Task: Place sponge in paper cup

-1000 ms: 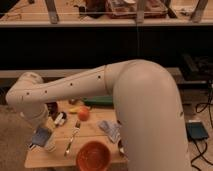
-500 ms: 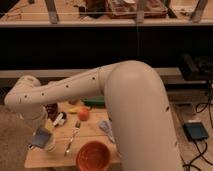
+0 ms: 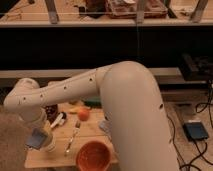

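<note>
The white arm (image 3: 95, 87) sweeps down over the wooden table (image 3: 95, 127) to its left end, where the gripper (image 3: 41, 136) hangs low, clenched on what looks like the bluish sponge (image 3: 37, 138). Just right of the sponge, touching it, stands a pale shape, possibly the paper cup (image 3: 49, 145). Further right lie a fork (image 3: 72, 138) and an orange bowl (image 3: 94, 156); behind the fork sits an orange fruit (image 3: 83, 113).

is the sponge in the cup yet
Cannot tell. The gripper hangs at the table's left edge with something bluish; no cup is clearly visible.
</note>
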Motion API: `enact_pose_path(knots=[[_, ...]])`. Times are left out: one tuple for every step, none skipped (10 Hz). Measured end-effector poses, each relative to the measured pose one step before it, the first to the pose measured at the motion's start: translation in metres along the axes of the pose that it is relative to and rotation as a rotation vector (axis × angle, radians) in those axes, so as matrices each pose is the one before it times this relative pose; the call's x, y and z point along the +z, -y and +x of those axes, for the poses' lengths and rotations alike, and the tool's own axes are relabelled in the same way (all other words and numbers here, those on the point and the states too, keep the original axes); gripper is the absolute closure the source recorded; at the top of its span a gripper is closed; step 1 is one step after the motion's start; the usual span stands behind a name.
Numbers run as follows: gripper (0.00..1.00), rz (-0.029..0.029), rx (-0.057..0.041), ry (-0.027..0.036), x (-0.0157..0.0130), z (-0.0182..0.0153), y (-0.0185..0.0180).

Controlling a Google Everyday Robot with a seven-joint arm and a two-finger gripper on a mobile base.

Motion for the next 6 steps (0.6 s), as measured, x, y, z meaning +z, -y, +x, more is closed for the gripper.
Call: enact_pose_path(knots=[[0.2,-0.00437,-0.00014,-0.00309,0.00089,0.00062,-0.00168],[0.2,-0.00215,-0.00271,-0.00465,-0.00098,0.00145,-0.00258],[0.2,-0.00118,-0.00433,-0.00234,-0.00096,0.00134,-0.00243],[0.2,0.00512,-0.00177,0.00302,-0.00346,0.00301,-0.00417],[0.2,0.02205,-0.00029,0.0199,-0.0072,0.00487,-0.004],[0.2,0.02668,0.00161,0.02028,-0.00768,0.00404,-0.00292]])
